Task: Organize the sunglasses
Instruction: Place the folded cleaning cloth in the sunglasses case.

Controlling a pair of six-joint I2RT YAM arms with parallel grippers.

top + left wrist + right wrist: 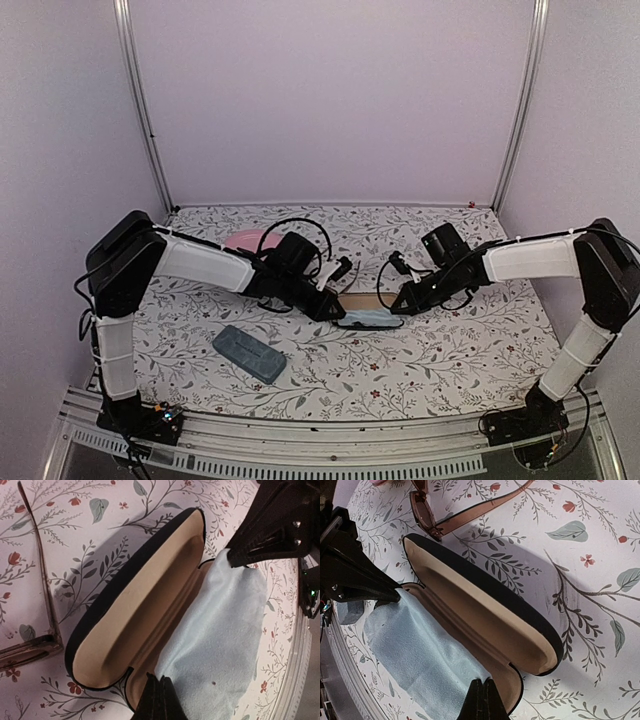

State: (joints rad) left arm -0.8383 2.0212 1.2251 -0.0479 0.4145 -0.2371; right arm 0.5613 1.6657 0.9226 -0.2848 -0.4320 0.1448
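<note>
— What's on the left?
— A grey-blue case [248, 353] lies on the desk [450, 350], well apart from my left fingers [158, 681]. Those are pressed together on one end of the pale blue cloth [220, 630].
— And the middle?
— The cloth lies in the open black case [140, 605]. The sunglasses [425, 512] lie on the desk just beyond its lid.
— Right side?
— My right fingers [482, 684] are fully closed, pinching the cloth's other end.

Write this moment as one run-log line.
black case open; blue cloth pinched by left gripper, right gripper; brown sunglasses beside case
</note>
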